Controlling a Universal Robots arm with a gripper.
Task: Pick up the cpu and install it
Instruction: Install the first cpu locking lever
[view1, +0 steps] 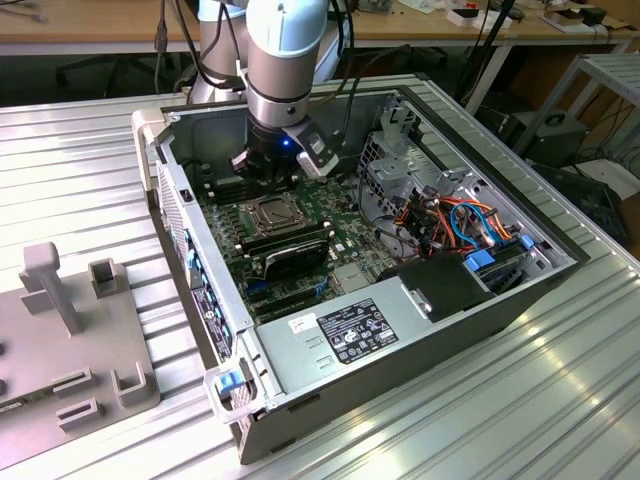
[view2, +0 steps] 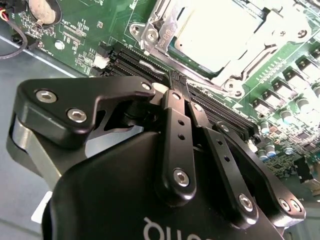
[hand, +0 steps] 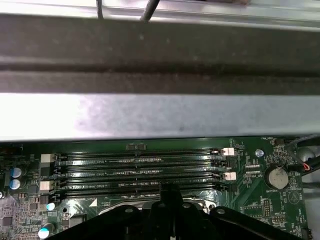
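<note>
Hovering low over the mobo (view1: 222, 220), the claw (view2: 176, 82) has its fingers pinched together w/ nothing between them: closed on air. The tips sit just above the RAM slots (hand: 140, 167), right beside the socket. The cpu (view2: 220, 30) isn't in the claw. Its silver top lies flat inside the metal socket frame (view2: 156, 27), and in the exterior view it sits on the board just in front of the wrist, inside the open case (view1: 330, 410). So the chip looks placed already, but I can't tell if the frame is latched or the chip fully seated.

Risks from here, as I judge them:
- Tips are v. close to the slots and their white latches (hand: 227, 151). Any drop or sideways drift could knock a latch or scrape the board.
- A swing toward the socket w/ the claw this low could catch the frame edge or lever, jolt the chip and bend pins under it.
- If the chip sits slightly crooked, pressing on it or the frame would damage the socket.
- The case wall is near the wrist, so a wide move risks a bump.
</note>
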